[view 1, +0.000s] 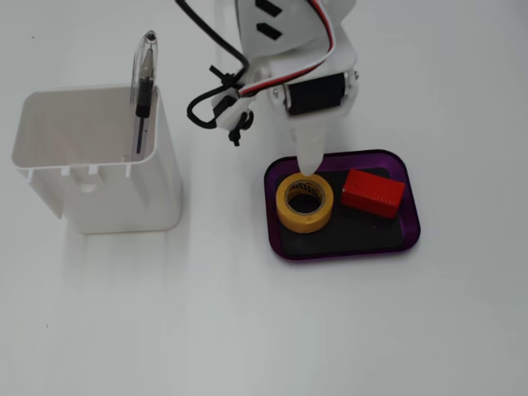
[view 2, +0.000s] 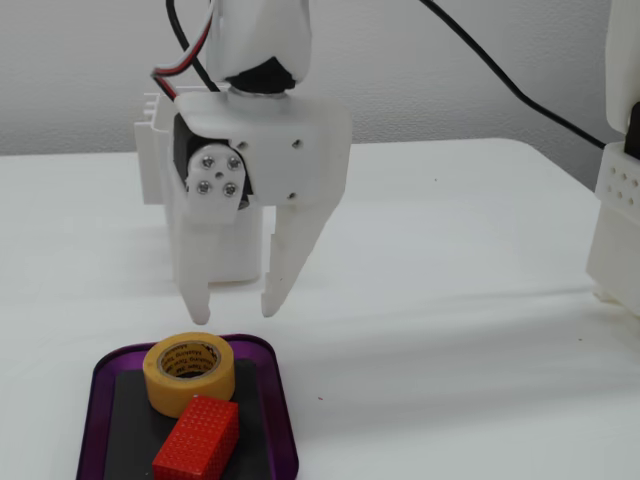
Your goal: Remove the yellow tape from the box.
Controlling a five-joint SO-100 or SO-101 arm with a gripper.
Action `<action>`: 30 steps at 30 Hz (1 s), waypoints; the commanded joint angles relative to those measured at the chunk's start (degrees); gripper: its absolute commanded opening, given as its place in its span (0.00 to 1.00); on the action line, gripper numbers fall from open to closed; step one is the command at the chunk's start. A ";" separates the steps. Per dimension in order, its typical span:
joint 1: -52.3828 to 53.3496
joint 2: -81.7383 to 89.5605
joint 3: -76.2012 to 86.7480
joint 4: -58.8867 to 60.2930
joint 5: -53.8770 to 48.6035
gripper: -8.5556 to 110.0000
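yellow tape [view 2: 190,372] lies flat in the box [view 1: 408,186], near the red block [view 2: 197,438]. claw [view 2: 236,307] hangs above it, released, empty. suggest: descend straight, one finger into the core, avoid block, then clench.

A plain white table [view 1: 247,330] fills the whole of one fixed view, matte and evenly lit, with only soft, pale shadows falling on it. In the other fixed view the same tabletop [view 2: 450,350] runs back to a rounded far corner on the right, and behind it stands a light grey wall [view 2: 450,60] with a faintly grainy surface (possibly textured wallpaper or plaster, though the picture is too soft to tell). A faint brighter band of light crosses the tabletop there. The lighting appears diffuse, with no harsh glare anywhere.
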 commanded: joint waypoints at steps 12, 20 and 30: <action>0.44 -8.17 -1.76 -5.01 -0.53 0.18; 0.44 -9.23 -2.11 -6.86 -0.09 0.07; -0.44 -2.29 -4.83 -2.90 0.09 0.07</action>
